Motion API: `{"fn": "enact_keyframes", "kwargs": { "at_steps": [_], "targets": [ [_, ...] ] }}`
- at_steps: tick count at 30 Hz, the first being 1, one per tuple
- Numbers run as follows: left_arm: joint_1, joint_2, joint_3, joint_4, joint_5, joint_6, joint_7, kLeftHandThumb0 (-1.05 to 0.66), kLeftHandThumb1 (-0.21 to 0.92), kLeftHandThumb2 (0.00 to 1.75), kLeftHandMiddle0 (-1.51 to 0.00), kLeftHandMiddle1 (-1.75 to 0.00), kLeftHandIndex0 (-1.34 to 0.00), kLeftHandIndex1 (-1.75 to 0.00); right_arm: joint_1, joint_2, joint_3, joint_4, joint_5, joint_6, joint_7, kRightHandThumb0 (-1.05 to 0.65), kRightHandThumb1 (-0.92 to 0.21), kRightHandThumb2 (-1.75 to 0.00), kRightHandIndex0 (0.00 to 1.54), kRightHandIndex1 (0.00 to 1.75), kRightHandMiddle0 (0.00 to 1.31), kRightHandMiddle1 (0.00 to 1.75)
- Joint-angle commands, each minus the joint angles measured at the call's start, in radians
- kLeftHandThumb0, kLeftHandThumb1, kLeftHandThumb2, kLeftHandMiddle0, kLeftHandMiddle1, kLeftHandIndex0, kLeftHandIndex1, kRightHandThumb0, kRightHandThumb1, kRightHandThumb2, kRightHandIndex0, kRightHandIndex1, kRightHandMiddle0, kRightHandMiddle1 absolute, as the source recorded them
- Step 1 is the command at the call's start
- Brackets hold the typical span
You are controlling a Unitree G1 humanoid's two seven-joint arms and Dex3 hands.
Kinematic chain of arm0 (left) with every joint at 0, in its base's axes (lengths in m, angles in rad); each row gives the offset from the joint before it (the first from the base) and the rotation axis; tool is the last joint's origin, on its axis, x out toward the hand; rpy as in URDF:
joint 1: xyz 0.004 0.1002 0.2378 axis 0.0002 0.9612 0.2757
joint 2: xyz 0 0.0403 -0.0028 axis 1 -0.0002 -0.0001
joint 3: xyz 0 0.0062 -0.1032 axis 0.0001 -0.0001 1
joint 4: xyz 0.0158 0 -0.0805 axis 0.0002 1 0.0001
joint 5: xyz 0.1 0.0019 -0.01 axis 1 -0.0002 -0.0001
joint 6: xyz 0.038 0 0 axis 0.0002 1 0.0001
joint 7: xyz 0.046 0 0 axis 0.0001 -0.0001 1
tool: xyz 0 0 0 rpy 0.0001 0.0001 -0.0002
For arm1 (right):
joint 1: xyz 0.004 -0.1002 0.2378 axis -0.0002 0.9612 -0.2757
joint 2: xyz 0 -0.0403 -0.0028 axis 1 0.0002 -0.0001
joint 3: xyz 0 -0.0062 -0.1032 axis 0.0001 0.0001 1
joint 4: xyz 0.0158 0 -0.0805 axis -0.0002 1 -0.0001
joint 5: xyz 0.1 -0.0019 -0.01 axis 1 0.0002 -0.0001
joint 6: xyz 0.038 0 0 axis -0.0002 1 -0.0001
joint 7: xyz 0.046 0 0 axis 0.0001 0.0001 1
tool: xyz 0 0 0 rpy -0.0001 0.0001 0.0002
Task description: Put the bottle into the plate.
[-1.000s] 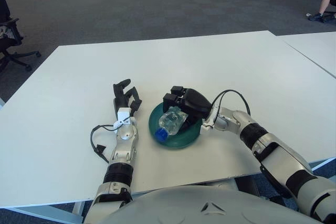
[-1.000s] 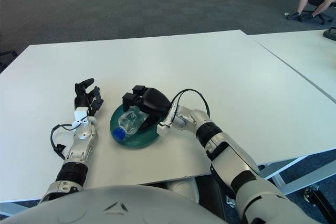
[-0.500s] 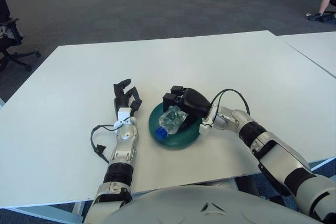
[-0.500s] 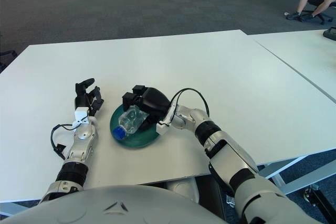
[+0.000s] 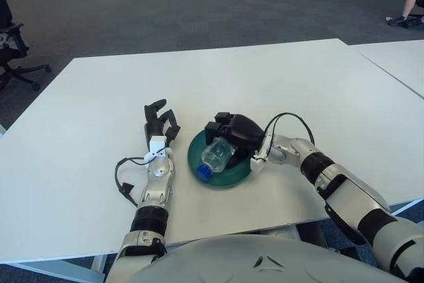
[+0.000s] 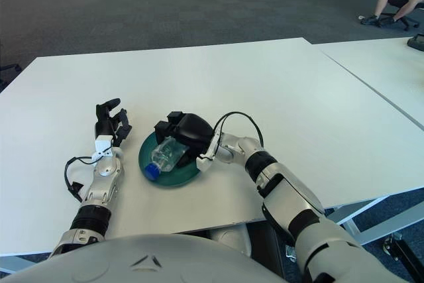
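Observation:
A clear plastic bottle with a blue cap lies on its side in the dark green plate near the table's front. My right hand is over the plate's far side, its black fingers curled around the bottle's body. The cap end points to the plate's front left rim. My left hand shows on the white table just left of the plate, fingers spread and holding nothing.
The white table stretches wide behind and to both sides of the plate. A second white table adjoins at the right. Beyond lie grey carpet, an office chair at far left and boxes at the back.
My right hand has lowered slightly and shifted a little left with the bottle, which now lies lower in the plate. The left hand has not moved.

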Motion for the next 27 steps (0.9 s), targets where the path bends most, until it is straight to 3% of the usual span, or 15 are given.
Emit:
{"fn": "enact_keyframes", "kwargs": {
  "at_steps": [1,6,10,18,27],
  "targets": [
    [0.003,0.010,0.000,-0.014,0.007,0.006,0.001,-0.64,0.92,0.79,-0.45,-0.55,-0.12,-1.11,-0.028,0.000,0.017,0.011,-0.034,0.028,-0.041,-0.47,-0.32,-1.31,1.06,1.75,0.60,1.75],
    [0.006,0.008,0.000,-0.017,0.006,0.007,0.001,-0.63,0.92,0.79,-0.45,-0.54,-0.12,-1.11,-0.030,0.000,0.038,0.014,-0.061,0.052,-0.095,-0.48,-0.28,-1.35,1.11,1.75,0.63,1.75],
    [0.008,0.007,0.000,-0.018,0.005,0.002,0.000,-0.62,0.92,0.79,-0.45,-0.54,-0.12,-1.11,-0.032,0.000,0.043,0.031,-0.041,0.048,-0.066,-0.49,-0.26,-1.38,1.12,1.75,0.65,1.75],
    [0.007,0.007,0.001,-0.017,0.001,0.001,-0.003,-0.62,0.92,0.78,-0.46,-0.55,-0.12,-1.12,-0.032,-0.001,0.036,0.038,-0.002,0.033,-0.016,-0.47,-0.31,-1.32,1.00,1.75,0.61,1.75],
    [0.005,0.006,0.005,-0.017,-0.008,0.000,-0.007,-0.59,0.92,0.76,-0.47,-0.56,-0.14,-1.12,-0.036,-0.019,0.047,0.014,-0.038,0.046,-0.071,-0.44,-0.42,-1.18,0.83,1.75,0.53,1.75]
  ]
}}
